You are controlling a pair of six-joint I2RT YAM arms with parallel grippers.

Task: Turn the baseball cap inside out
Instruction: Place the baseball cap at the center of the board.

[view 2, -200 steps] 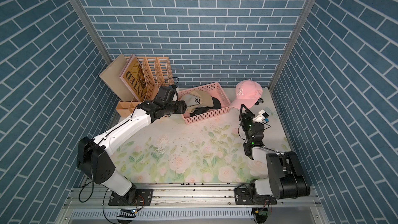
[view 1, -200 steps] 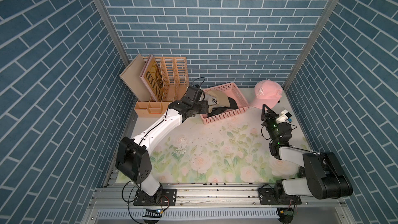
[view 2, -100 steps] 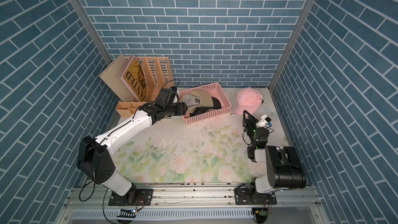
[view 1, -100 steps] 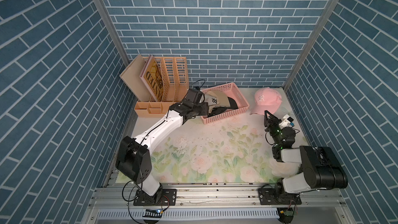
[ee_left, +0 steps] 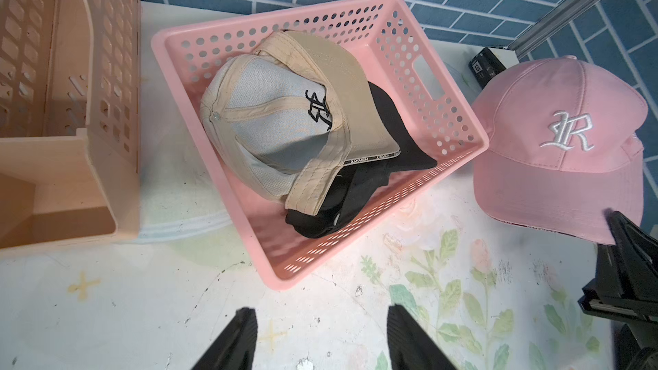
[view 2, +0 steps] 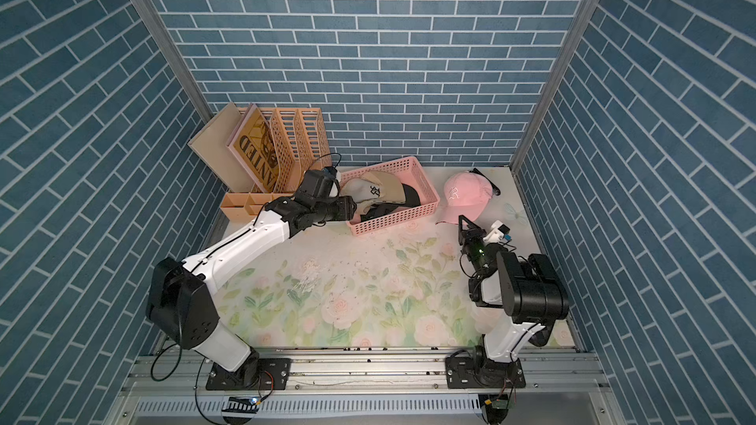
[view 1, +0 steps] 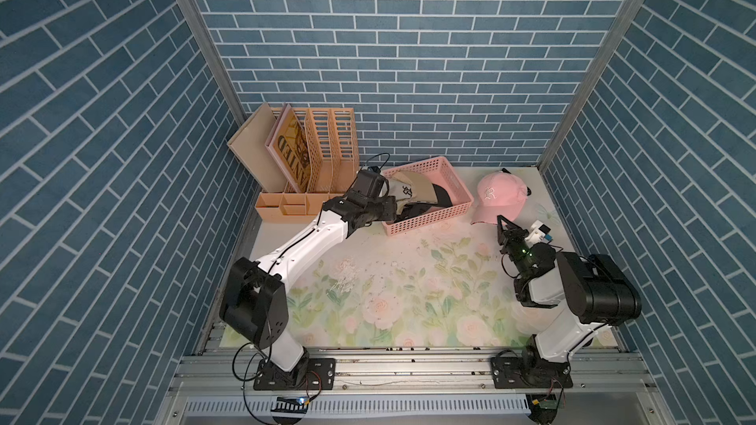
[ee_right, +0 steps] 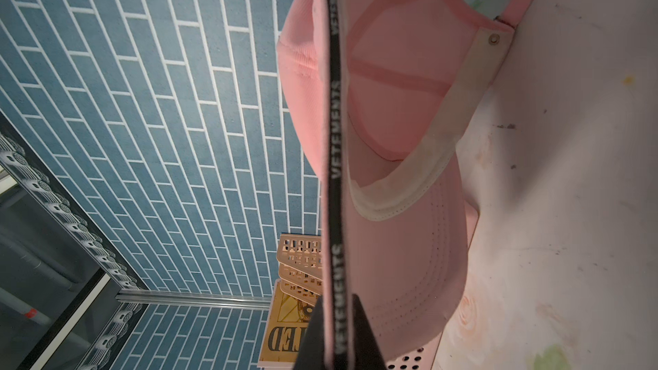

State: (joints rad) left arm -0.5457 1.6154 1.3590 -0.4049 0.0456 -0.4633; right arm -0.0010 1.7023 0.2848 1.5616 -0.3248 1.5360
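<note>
- so, right jaws are pinched shut on the brim of the pink cap [view 1: 499, 198], which is held up over the back-right of the bench [view 1: 388, 247], beside the basket [view 1: 429, 218].
- left jaws are open and empty; bring them over and push the crown through.

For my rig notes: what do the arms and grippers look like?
The left arm and right arm have white link shells and bulky black joints. A black cable loops at the left base. The left gripper and right gripper have black tapered fingers; a green light glows on the right wrist.
</note>
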